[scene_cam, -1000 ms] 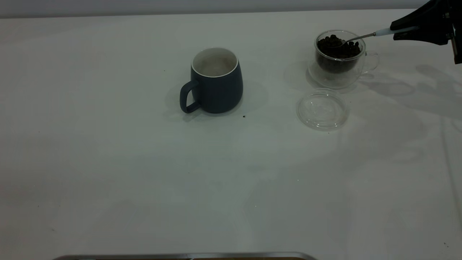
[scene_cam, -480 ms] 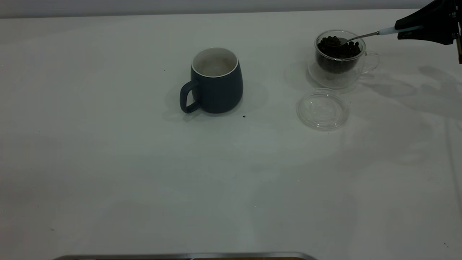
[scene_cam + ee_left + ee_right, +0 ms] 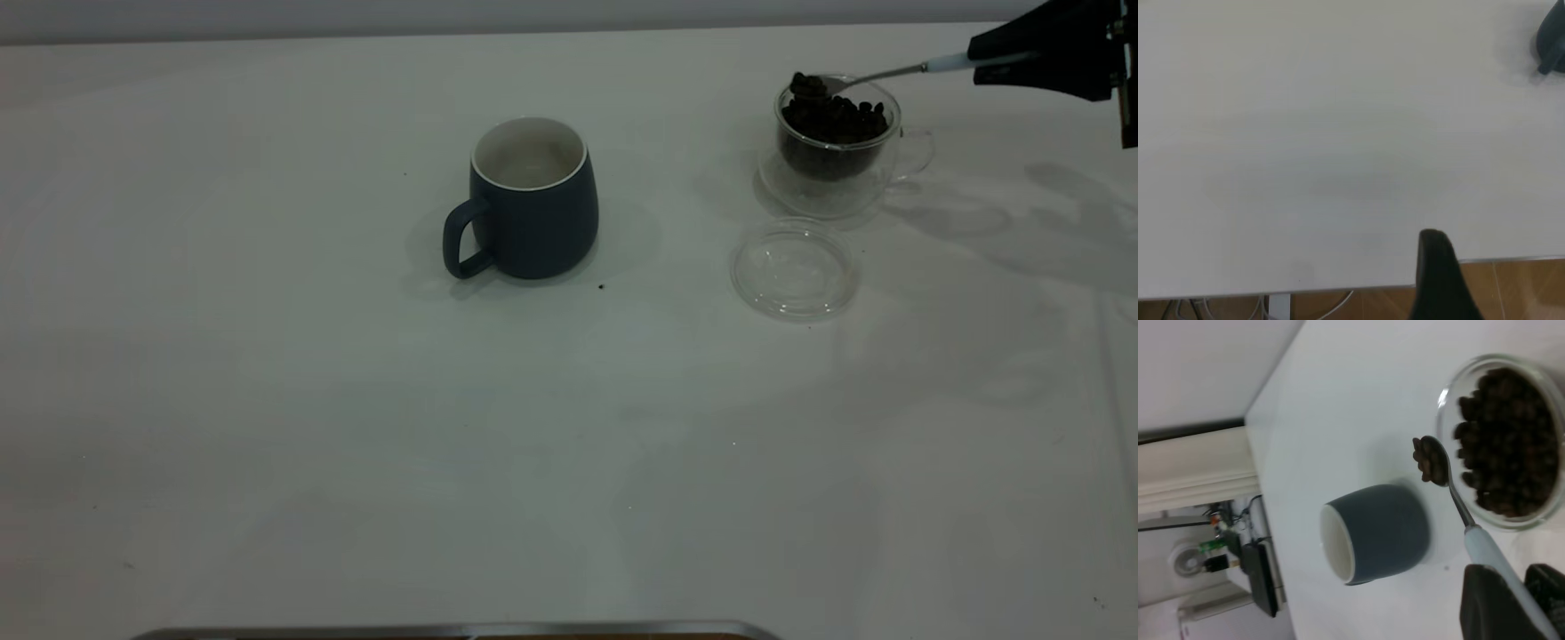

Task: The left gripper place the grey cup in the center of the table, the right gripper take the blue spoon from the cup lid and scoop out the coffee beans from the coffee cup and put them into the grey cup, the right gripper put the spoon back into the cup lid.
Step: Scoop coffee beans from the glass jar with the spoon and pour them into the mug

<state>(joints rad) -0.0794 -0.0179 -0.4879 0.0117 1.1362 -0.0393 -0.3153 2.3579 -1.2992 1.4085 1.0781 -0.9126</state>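
The grey cup (image 3: pixel 532 200) stands upright near the table's middle, handle toward the front left; it also shows in the right wrist view (image 3: pixel 1375 533). The coffee cup (image 3: pixel 837 142) with coffee beans (image 3: pixel 834 120) stands at the back right. My right gripper (image 3: pixel 1013 60) is shut on the blue spoon (image 3: pixel 942 64) by its pale handle. The spoon's bowl (image 3: pixel 1431 460) carries a few beans and hovers over the coffee cup's left rim. The cup lid (image 3: pixel 794 268) lies bare in front of the coffee cup. One finger (image 3: pixel 1438 273) of my left gripper shows over the table's near edge.
The white table (image 3: pixel 356 427) stretches wide to the left and front of the cups. A small dark speck (image 3: pixel 602 286) lies just right of the grey cup. A metal edge (image 3: pixel 444 629) runs along the table's front.
The right gripper has lifted the spoon out of the coffee cup: its bowl rose from among the beans to above the left rim, with beans on it.
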